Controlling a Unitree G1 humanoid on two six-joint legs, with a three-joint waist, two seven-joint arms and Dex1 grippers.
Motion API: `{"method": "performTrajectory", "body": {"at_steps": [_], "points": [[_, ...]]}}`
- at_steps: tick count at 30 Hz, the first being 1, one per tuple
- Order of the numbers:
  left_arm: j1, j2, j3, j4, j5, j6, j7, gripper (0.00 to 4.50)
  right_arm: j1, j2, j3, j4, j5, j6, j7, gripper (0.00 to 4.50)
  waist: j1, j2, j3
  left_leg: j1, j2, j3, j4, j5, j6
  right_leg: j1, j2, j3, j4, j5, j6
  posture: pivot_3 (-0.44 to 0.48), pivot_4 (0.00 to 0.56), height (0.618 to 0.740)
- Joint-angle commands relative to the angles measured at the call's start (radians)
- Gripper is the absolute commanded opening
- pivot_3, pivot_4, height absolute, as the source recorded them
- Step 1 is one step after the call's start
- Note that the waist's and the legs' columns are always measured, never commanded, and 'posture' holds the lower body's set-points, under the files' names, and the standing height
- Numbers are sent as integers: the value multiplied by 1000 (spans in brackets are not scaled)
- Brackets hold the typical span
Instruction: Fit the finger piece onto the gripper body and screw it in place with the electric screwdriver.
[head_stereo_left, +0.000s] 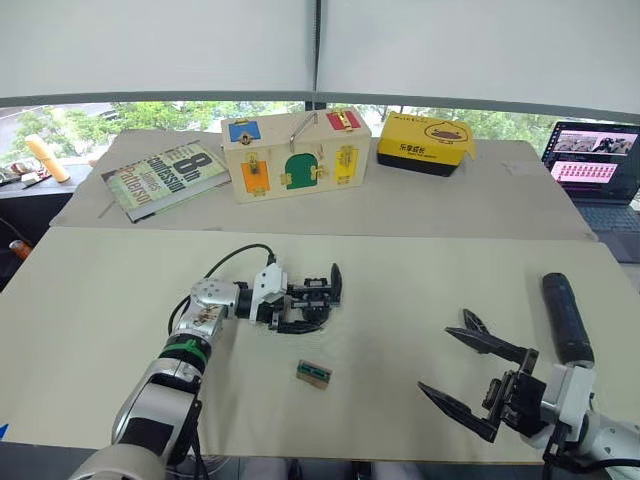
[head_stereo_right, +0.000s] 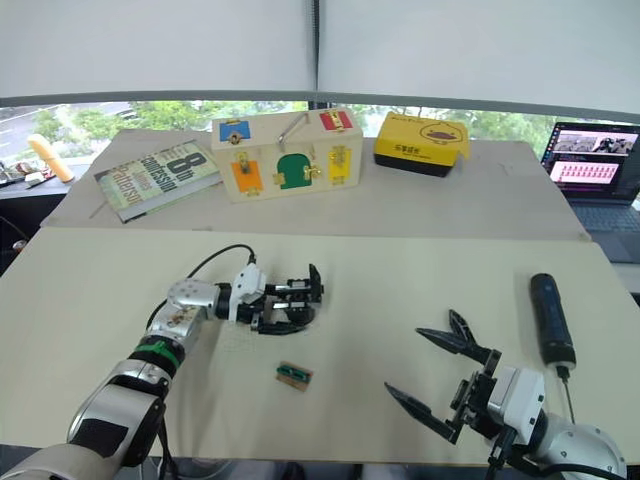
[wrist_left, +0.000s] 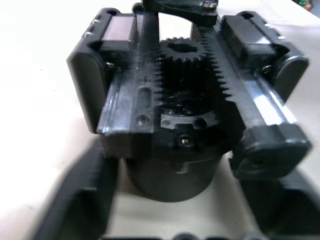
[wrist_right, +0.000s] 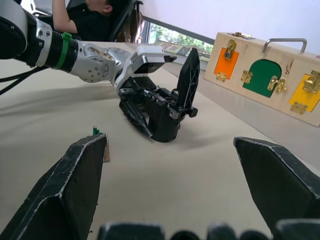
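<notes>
Currently: left gripper (head_stereo_left: 300, 305) clamped on the chunky black gripper body (head_stereo_left: 312, 300); right gripper (head_stereo_left: 468, 372) empty, jaws wide apart.

Body sits left of table centre, one black pointed finger upright on it, rack and gear exposed in the left wrist view. Loose finger piece: cannot tell where. Small green-and-tan block (head_stereo_left: 313, 373) lies just nearer. Dark pen-shaped electric screwdriver (head_stereo_left: 567, 317) rests beside the right gripper, near the right edge of the pale table (head_stereo_left: 400, 270). Judgement: keep body steady; open room lies mid-table.
</notes>
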Motion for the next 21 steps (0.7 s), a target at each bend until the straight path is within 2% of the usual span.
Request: {"method": "performTrajectory", "body": {"at_steps": [1, 4, 7, 10, 15, 21], "points": [[58, -2, 52, -122, -37, -1, 63, 2297, 20, 13, -19, -46, -1, -42, -8, 4500, -2, 0, 0, 0, 0, 0, 0, 0, 0, 0, 0, 0, 0, 0, 0, 0, 150, 740], [177, -4, 68, -355, -63, 155, 171, 2297, 23, 21, -16, -45, -7, -46, -15, 4500, -2, 0, 0, 0, 0, 0, 0, 0, 1, -1, -1, 1, 0, 0, 0, 0, 150, 740], [309, -22, 79, -606, -65, 353, 343, 2297, 8, 22, -14, -37, -11, -45, -21, 4500, 0, 0, 0, 0, 0, 0, -1, -1, 1, -2, -2, 1, 0, 0, 0, 0, 150, 740], [399, -45, 64, -781, -50, 466, 469, 2297, -10, 21, -9, -28, -12, -41, -22, 4500, 2, 0, 0, 0, 0, -1, 0, -1, 2, -1, -4, 3, 0, 0, 1, 0, 150, 740], [461, -67, 25, -901, 17, 543, 615, 2297, -23, 12, -16, 1, 3, -48, 5, 4500, 13, 0, 0, 0, 0, -1, 0, -1, 2, -1, -4, 8, 0, 0, 2, 0, 150, 740], [492, -51, -8, -916, 80, 531, 685, 2297, -23, 11, -28, 47, 15, -75, 49, 4500, 14, 0, 0, 1, 0, 0, 0, -1, 2, -1, -3, 9, 0, 0, 1, 0, 150, 740]]}}
